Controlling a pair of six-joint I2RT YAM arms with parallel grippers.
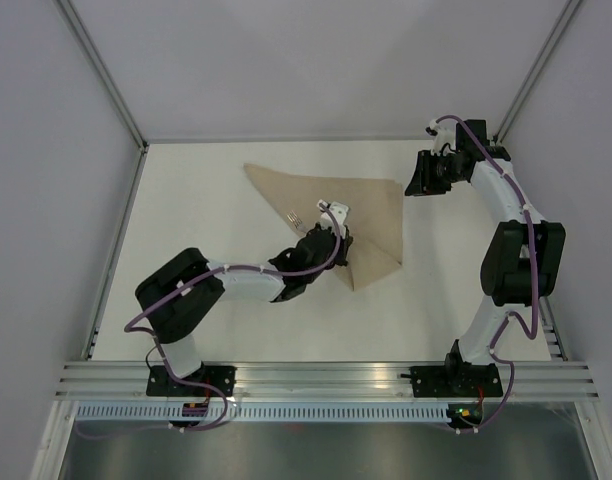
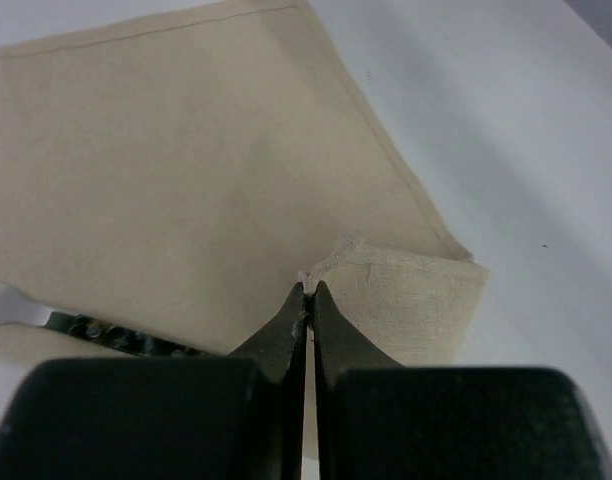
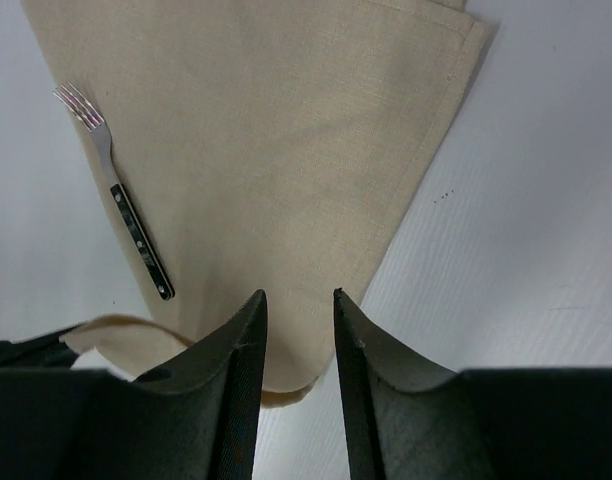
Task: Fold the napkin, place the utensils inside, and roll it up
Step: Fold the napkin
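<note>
White table, grey walls, the napkin folded flat. Left gripper, stretched low, pinches the napkin's near corner; right gripper hovers beyond its right corner, jaws half-apart, empty.

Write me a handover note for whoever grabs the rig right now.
Left gripper: shut, apparently pinching a turned-up corner of the beige cloth napkin.
Right gripper: open, empty, hovering beside the napkin's right corner.
The napkin lies folded into a triangle. The slim black-handled silver metal fork lies along its left edge.
Done: the fold.
Left: tuck the fork inside and roll the napkin up.
</note>
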